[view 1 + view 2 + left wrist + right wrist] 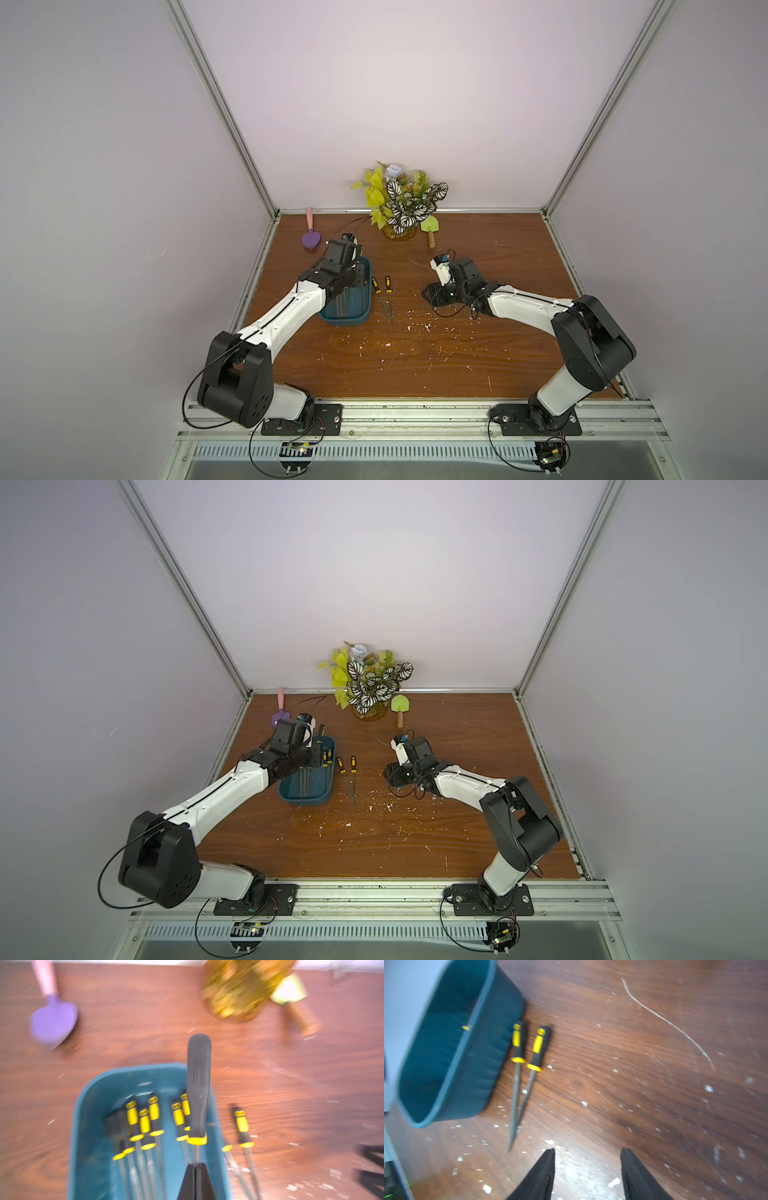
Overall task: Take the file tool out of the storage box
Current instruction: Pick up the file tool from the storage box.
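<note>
Box first: storage box (128, 1068) sits on the worktop (291, 1084) under my left arm, with spare files (153, 1113) packed inside. My left hand (195, 1167) is clenched on the file tool (198, 1088) by its thin metal shank, probably the only gap between crowded handles. The tool is above the box's right wall, nearly clear. Just beside the box two loose files (536, 1047) lie, tips meeting. My right hand (587, 1150) hangs released and empty, well apart, likely coming in to take the tool.

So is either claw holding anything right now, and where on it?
The left gripper is pinched shut on a file tool, gripping its metal shank right beside the handle's yellow collar. The right gripper is open and empty.
</note>
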